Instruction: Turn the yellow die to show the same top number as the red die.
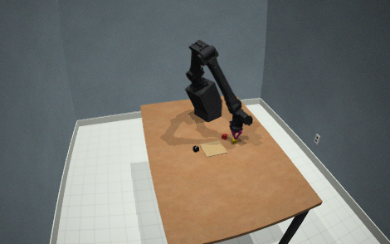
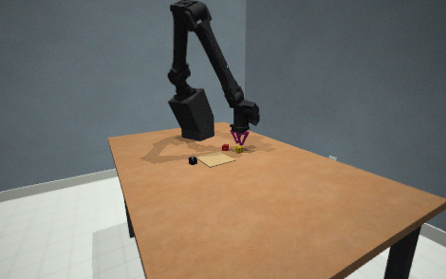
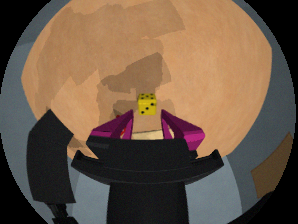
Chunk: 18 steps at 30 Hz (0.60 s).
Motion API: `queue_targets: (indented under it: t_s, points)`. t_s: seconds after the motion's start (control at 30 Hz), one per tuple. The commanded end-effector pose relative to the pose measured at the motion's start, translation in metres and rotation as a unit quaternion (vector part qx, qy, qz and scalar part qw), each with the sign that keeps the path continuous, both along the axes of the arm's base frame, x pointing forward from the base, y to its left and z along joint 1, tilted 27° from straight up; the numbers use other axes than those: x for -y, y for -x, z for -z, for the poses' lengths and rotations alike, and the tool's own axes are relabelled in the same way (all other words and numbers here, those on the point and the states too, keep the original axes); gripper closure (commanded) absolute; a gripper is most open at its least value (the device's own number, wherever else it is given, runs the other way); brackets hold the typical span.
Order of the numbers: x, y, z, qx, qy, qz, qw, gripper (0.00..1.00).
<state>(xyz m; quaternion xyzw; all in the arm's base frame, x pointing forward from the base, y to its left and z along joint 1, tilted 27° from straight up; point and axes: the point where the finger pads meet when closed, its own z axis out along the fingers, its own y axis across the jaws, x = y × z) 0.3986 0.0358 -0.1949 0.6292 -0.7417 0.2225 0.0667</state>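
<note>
Grey walls, tan table (image 1: 249, 187); gripper (image 1: 235, 138) down over the yellow die (image 1: 234, 141), just off the mat (image 1: 213, 148).

Early stage, by my judgement — the yellow die sits on bare wood beside the mat's corner, near the red die (image 1: 224, 136), so turning and placing remain; the black die (image 1: 196, 148) lies apart on the mat's other side. Magenta fingers stand about half open, just above the yellow die, not yet around it. A cube has no long axis; its faces look roughly square to the fingers; its pips are visible in the wrist view.
</note>
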Motion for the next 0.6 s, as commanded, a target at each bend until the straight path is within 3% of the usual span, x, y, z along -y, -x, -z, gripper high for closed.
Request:
queue_targets:
  t_s: [0.0, 0.57]
  points:
    - [0.0077, 0.0, 0.0063, -0.003, -0.002, 0.006, 1.0, 0.55]
    - [0.0075, -0.0028, 0.0071, -0.001, -0.003, 0.005, 1.0, 0.55]
